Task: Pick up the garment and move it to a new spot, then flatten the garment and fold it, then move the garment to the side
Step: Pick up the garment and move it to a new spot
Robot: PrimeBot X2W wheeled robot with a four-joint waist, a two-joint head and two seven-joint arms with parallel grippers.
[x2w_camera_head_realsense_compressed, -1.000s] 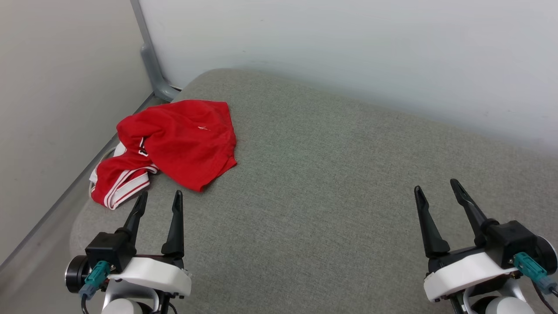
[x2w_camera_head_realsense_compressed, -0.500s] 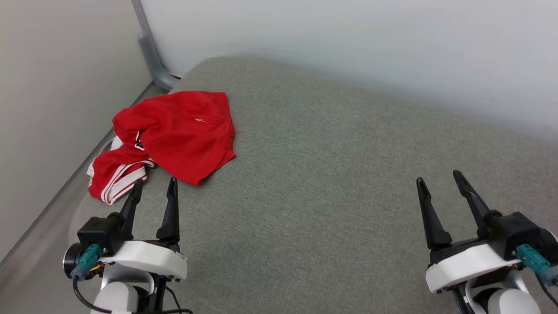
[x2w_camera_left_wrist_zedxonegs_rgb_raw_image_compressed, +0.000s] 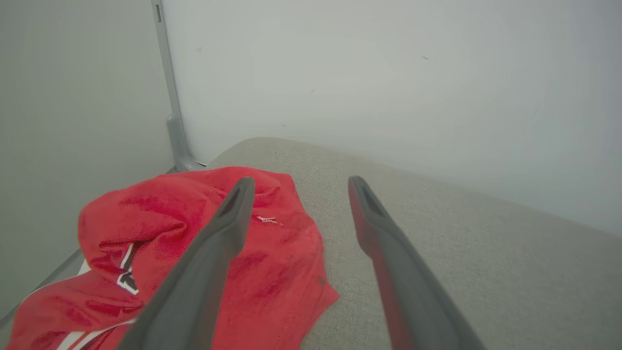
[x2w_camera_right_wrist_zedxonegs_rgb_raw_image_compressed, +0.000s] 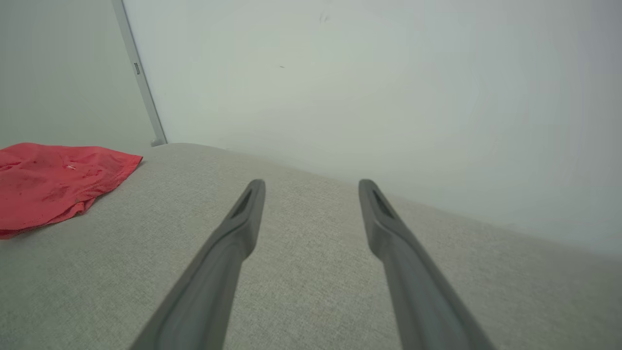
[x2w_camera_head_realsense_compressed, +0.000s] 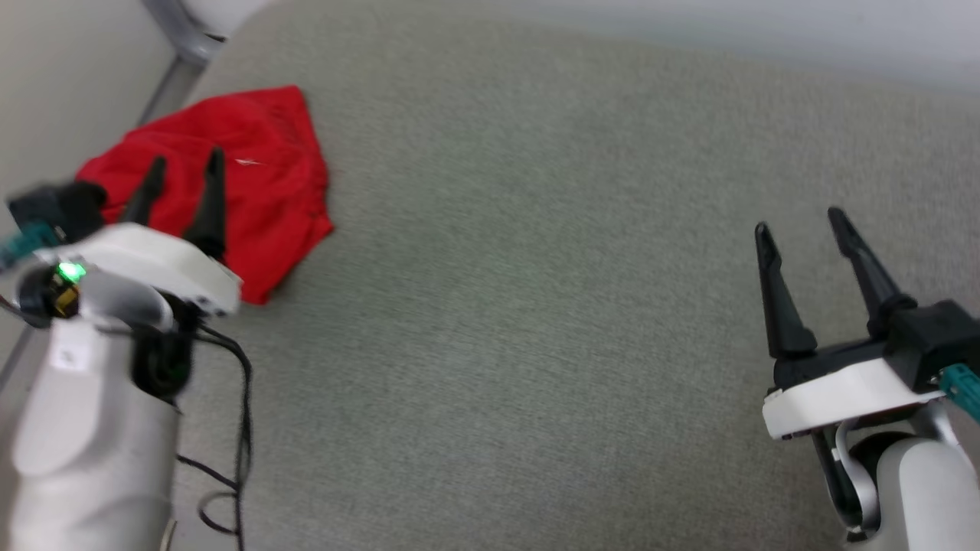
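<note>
The left gripper's (x2w_camera_left_wrist_zedxonegs_rgb_raw_image_compressed: 301,182) two dark fingers are spread apart with nothing between them. In the left wrist view the finger on the 9 o'clock side crosses in front of the garment (x2w_camera_left_wrist_zedxonegs_rgb_raw_image_compressed: 146,214) and the other one sits over bare grey cushion (x2w_camera_left_wrist_zedxonegs_rgb_raw_image_compressed: 461,253). Whether either tip touches the cloth cannot be told.

In the blurred head view this gripper is at about 9 o'clock, its tips overlapping the crumpled red jersey. The jersey lies at 10 o'clock near the cushion's far left corner, just beside a grey post (x2w_camera_head_realsense_compressed: 180,34). A black, white-edged numeral and a white stripe show among its folds in the left wrist view. A black cable (x2w_camera_head_realsense_compressed: 243,398) hangs from the left arm.

The right gripper (x2w_camera_head_realsense_compressed: 798,220) is at 4 o'clock, its fingers also parted and holding nothing, over bare cushion and well apart from the jersey. A pale wall (x2w_camera_right_wrist_zedxonegs_rgb_raw_image_compressed: 388,97) stands beyond it.
</note>
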